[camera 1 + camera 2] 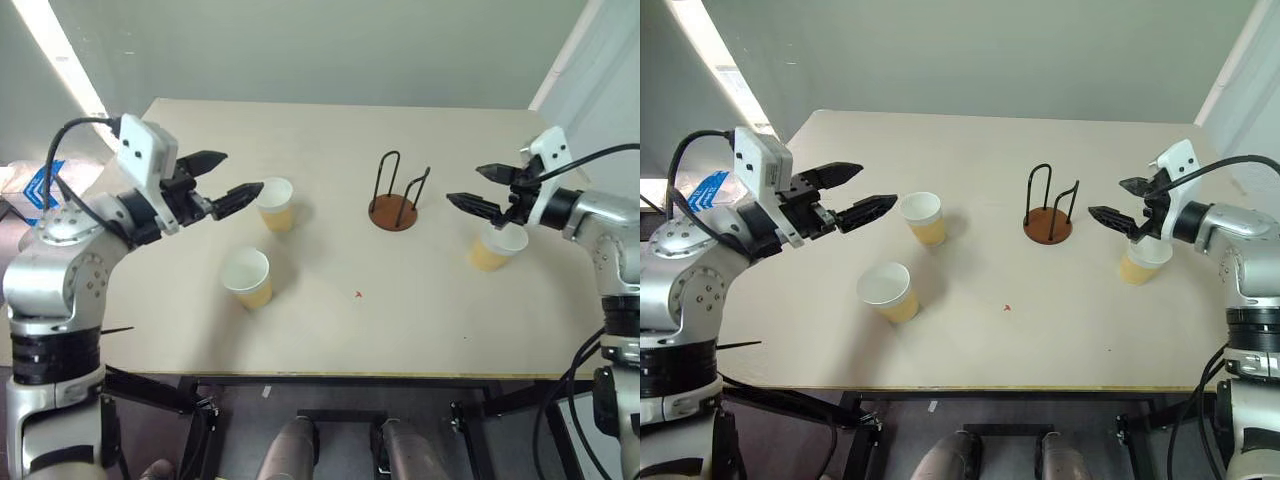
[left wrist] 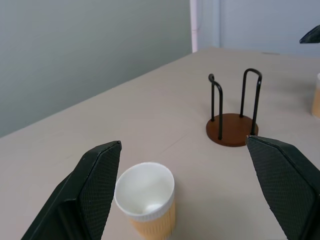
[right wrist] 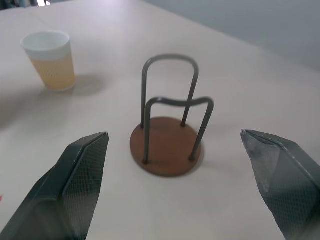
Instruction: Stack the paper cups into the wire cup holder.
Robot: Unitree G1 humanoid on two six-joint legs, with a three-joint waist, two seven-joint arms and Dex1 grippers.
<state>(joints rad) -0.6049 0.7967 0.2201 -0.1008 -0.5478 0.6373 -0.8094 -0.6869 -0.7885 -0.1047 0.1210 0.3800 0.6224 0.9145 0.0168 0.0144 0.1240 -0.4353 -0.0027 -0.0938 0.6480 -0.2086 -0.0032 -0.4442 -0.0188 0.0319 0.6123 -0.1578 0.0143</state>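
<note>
Paper cups (image 1: 276,203) untouched, grippers (image 1: 228,180) wide open

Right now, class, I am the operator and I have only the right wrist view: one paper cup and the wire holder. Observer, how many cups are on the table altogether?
Observer: Three, all upright: the far left cup, the near left cup and the right cup.
Operator: Where is the right cup?
Observer: On the wire cup holder's right side, just under the open right end effector in the head view.
Operator: And the other arm?
Observer: The left end effector is open and empty, aimed at the far left cup.
</note>
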